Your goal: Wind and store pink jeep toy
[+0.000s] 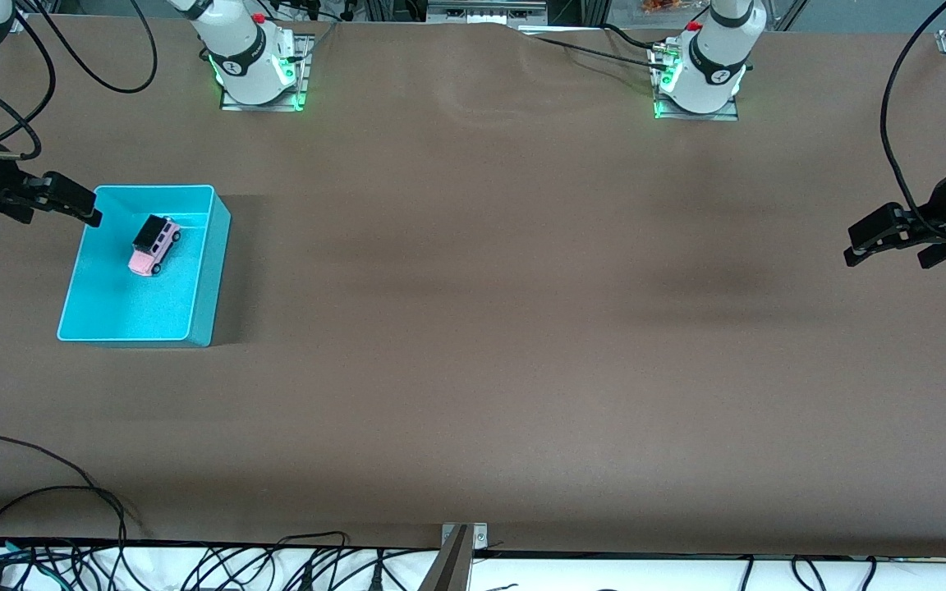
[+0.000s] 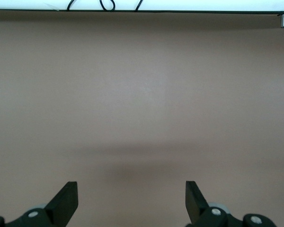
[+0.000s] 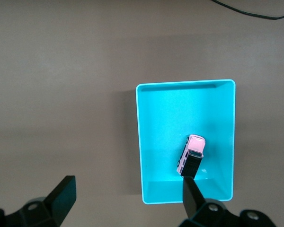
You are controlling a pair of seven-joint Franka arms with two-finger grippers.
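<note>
The pink jeep toy [image 1: 153,245] with its black roof lies inside the turquoise bin [image 1: 208,271] at the right arm's end of the table. It also shows in the right wrist view [image 3: 191,160] inside the bin [image 3: 141,142]. My right gripper [image 1: 71,199] is open and empty, up in the air over the bin's edge toward the right arm's end of the table; in its own view the gripper [image 3: 130,189] stands wide. My left gripper [image 1: 884,236] is open and empty, held over bare table at the left arm's end, and in its own view the gripper [image 2: 131,198] shows only tabletop.
Brown table [image 1: 489,328] with both arm bases [image 1: 258,66] along the edge farthest from the front camera. Loose black cables [image 1: 38,501] lie at the edge nearest that camera, and a metal bracket [image 1: 461,542] sits at its middle.
</note>
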